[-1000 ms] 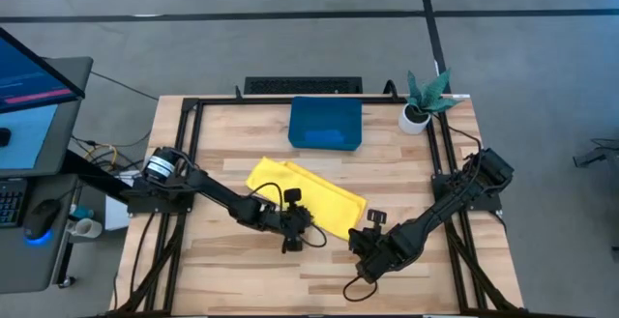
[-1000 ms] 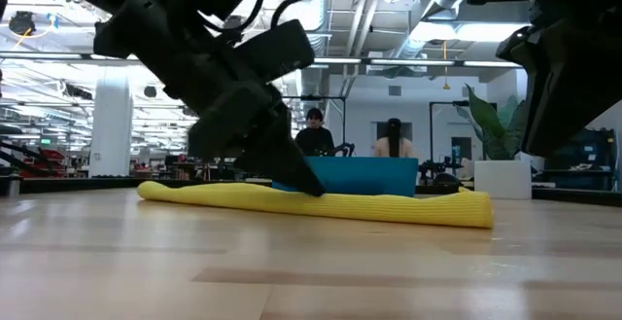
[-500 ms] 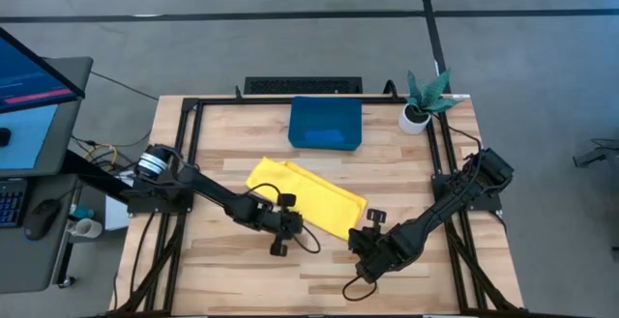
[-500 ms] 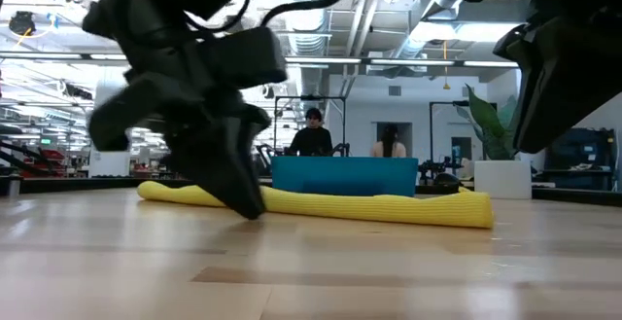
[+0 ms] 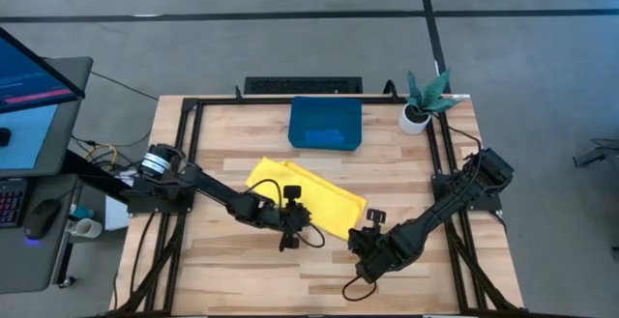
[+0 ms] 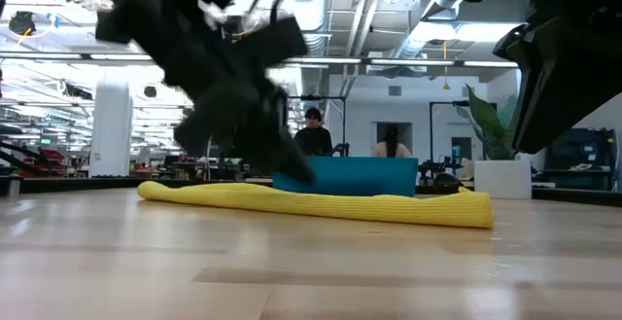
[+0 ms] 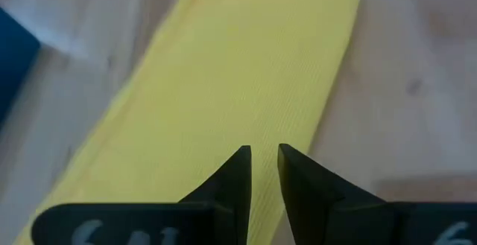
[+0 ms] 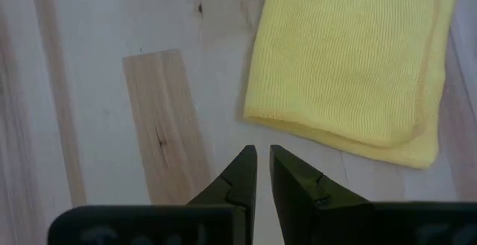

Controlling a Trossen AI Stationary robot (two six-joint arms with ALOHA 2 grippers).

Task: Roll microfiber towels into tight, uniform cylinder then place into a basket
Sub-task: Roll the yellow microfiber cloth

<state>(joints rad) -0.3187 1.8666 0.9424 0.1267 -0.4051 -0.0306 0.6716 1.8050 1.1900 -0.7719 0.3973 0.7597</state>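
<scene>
At the lower middle of the high view, my left claw (image 5: 287, 244) hovered over the near edge of the yellow towel (image 5: 311, 197), its two fingers nearly together with a thin gap and nothing between them. My right claw (image 5: 360, 241) hung just beside the towel's lower-right corner, fingers likewise almost closed and empty.

The towel lay as a long folded band slanting across the centre of the counter (image 5: 232, 144), its far edge close to the basket (image 5: 326, 124) at the upper middle. It looked folded rather than rolled, so I judged the rolling barely begun.

To do this step well, I would have needed both claws on one short end, pinching the edge squarely and turning it over evenly, so the roll would not run into a cone. Soft cloth slackens easily; steady tension mattered.

By count: one yellow towel in sight, no blue towel visible, one basket, one small white pot with a plant (image 5: 422, 101) at the upper right, and two claws.
</scene>
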